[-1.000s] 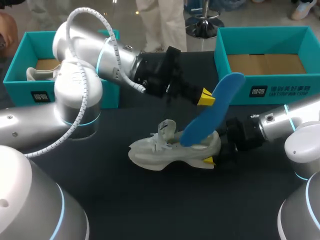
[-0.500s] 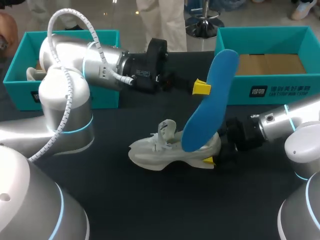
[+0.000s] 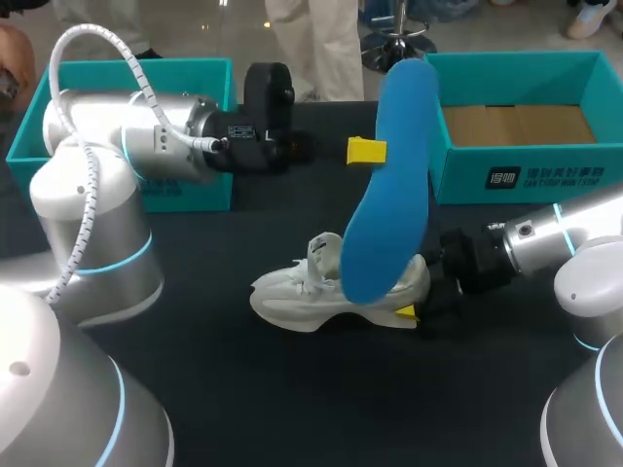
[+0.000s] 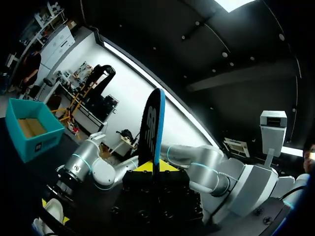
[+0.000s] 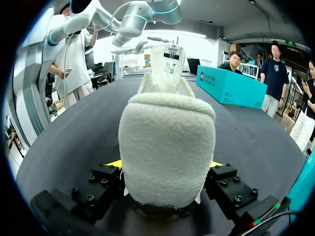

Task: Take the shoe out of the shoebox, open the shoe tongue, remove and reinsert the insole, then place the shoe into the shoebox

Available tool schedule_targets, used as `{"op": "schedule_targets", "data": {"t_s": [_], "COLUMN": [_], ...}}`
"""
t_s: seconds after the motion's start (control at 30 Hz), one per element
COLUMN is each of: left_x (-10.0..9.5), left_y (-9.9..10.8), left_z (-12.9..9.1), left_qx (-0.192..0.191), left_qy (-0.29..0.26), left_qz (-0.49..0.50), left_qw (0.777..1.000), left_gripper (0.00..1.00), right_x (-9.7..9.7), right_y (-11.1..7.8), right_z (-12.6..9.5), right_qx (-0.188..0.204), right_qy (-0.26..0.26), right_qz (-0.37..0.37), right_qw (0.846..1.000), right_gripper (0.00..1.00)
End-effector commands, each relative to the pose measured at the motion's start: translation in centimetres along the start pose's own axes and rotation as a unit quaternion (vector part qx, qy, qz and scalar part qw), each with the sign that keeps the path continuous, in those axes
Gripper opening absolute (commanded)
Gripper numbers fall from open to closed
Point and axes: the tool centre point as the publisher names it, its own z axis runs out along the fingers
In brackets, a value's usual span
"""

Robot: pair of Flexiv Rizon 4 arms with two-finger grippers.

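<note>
Left gripper (image 3: 368, 151) pinching blue insole (image 3: 384, 195) upright over white shoe (image 3: 302, 292), lower end possibly touching it, right gripper (image 3: 417, 292) clamped on the heel, table (image 3: 243, 389) beneath.

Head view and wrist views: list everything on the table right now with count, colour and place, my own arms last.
shoe: one, white, lying on its sole mid-table, heel toward my right arm.
insole: one, blue, held on end above the shoe, its lower end at the shoe's opening.
shoeboxes: two, teal; left shoebox at the far left behind my left arm, right shoebox at the far right, open.
table: one, black, under everything.
left gripper: one, yellow tips, raised over mid-table, shut on the insole.
right gripper: one, yellow tips, low on the table, shut on the shoe's heel.
</note>
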Motion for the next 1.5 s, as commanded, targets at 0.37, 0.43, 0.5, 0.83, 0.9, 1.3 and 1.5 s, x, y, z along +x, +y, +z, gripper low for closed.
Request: {"op": "schedule_targets", "data": {"t_s": [0.37, 0.43, 0.5, 0.83, 0.9, 1.3, 1.5], "left_x": [4.1, 4.6, 5.0, 5.9, 5.9, 6.6, 6.6], "left_y": [-1.0, -1.4, -1.8, -2.8, -2.8, -2.5, -2.4], "left_z": [-0.9, -1.1, -1.3, -2.3, -2.4, -3.0, -3.0], "left_qx": [0.069, 0.077, 0.087, 0.102, 0.101, 0.099, 0.098], "left_qy": [0.049, 0.057, 0.057, 0.066, 0.067, 0.072, 0.071], "left_qz": [-0.039, -0.044, -0.035, -0.039, -0.046, -0.051, -0.052], "left_qw": [0.996, 0.994, 0.994, 0.992, 0.992, 0.991, 0.991], "left_gripper": [0.0, 0.0, 0.0, 0.0, 0.0, 0.0, 0.0], "right_x": [0.0, 0.0, 0.0, 0.0, 0.0, 0.0, 0.0], "right_y": [0.0, 0.0, 0.0, 0.0, 0.0, 0.0, 0.0], "right_z": [0.2, 0.2, 0.2, 0.2, 0.2, 0.2, 0.2], "right_qx": [0.002, 0.002, 0.002, 0.002, 0.002, 0.002, 0.002], "right_qy": [0.0, 0.0, 0.0, 0.0, 0.0, 0.0, 0.0], "right_qz": [0.0, 0.0, 0.0, 0.0, 0.0, 0.0, 0.0], "right_qw": [1.0, 1.0, 1.0, 1.0, 1.0, 1.0, 1.0], "right_gripper": [0.0, 0.0, 0.0, 0.0, 0.0, 0.0, 0.0]}}
